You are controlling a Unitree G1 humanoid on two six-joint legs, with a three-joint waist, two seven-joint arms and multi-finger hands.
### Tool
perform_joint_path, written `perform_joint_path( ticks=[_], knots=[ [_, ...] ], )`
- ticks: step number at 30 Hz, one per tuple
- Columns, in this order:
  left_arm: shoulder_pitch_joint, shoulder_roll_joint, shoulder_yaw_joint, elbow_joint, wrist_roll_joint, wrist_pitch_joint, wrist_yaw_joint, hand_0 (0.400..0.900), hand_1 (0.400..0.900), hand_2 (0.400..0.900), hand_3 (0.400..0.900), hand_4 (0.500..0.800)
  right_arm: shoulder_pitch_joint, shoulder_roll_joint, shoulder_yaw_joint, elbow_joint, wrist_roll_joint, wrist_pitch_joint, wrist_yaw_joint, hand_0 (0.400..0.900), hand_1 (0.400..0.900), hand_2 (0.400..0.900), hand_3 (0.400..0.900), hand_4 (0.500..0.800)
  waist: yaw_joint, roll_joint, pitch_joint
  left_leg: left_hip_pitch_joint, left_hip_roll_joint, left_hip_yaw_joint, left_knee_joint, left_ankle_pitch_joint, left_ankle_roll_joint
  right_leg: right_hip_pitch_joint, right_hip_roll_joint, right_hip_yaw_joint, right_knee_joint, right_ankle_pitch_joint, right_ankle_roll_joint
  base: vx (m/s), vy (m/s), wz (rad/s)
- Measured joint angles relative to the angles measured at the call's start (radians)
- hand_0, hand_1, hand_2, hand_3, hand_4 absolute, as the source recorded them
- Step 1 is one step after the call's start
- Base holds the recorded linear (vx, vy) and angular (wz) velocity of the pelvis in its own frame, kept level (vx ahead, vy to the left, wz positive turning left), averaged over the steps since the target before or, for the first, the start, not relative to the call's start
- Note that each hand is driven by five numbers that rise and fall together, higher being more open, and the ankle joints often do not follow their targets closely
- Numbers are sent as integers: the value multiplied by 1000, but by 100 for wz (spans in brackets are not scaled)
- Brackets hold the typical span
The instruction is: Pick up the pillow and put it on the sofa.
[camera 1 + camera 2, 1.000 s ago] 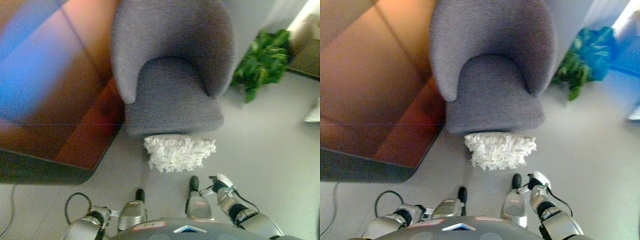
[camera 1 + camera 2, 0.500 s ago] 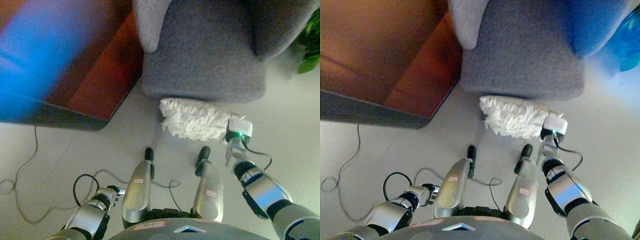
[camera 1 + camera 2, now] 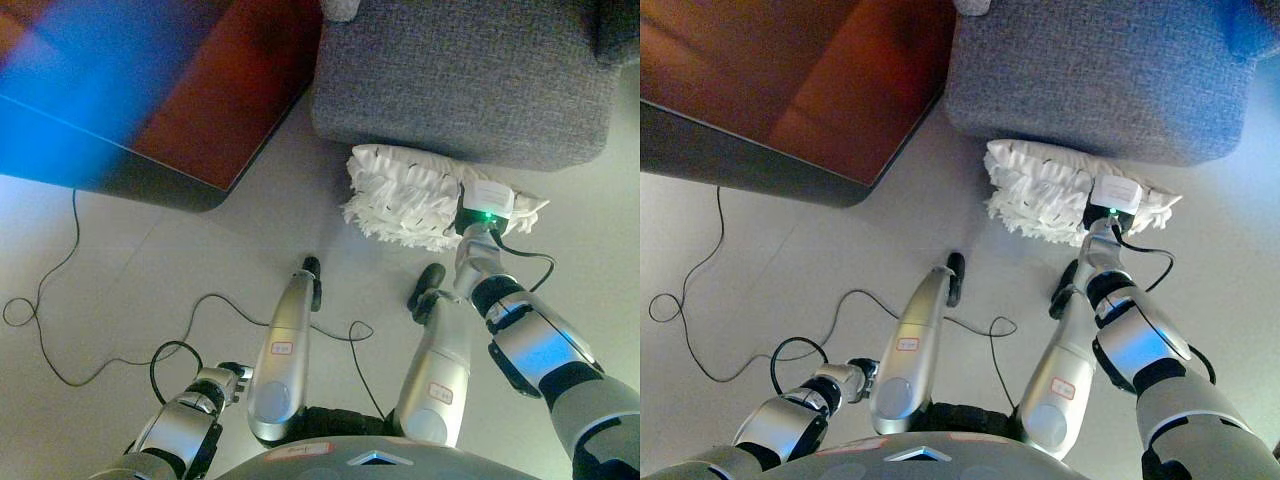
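A white ruffled pillow [image 3: 400, 195] lies on the grey floor, touching the front base of the grey sofa [image 3: 470, 80]. My right arm reaches forward from the lower right, and my right hand [image 3: 472, 230] is at the pillow's right part. Its fingers are hidden under the wrist and in the ruffles. My left hand [image 3: 230, 376] hangs low at the lower left, far from the pillow, and its fingers are open.
A red-brown flat surface with a dark edge [image 3: 220, 110] fills the upper left, beside the sofa's left front corner. Pale grey floor [image 3: 130, 260] spreads to the left of the pillow and in front of it.
The view has tipped down and moved closer to the sofa. My right arm has stretched forward from by my side until the hand is on the pillow. The pillow still lies on the floor.
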Motion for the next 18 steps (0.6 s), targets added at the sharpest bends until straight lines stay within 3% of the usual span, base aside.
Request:
perform_joint_path(
  ticks=[8,18],
  knots=[
    [-1,2,-1,-7,-37,-1,0,900,900,900,900,800,-53,-6,1,0,92,4,-42,900,900,900,900,800,-8,9,2,-116,1,-2,135,-34,2,-123,6,53,122,-22,6,-12,15,-1],
    [-3,36,3,-40,-144,43,5,900,900,900,900,800,-231,-66,27,8,146,3,23,900,900,900,900,800,-10,31,-1,-388,22,-15,410,-82,-14,-416,42,157,414,-86,1,-64,24,3]
  ],
)
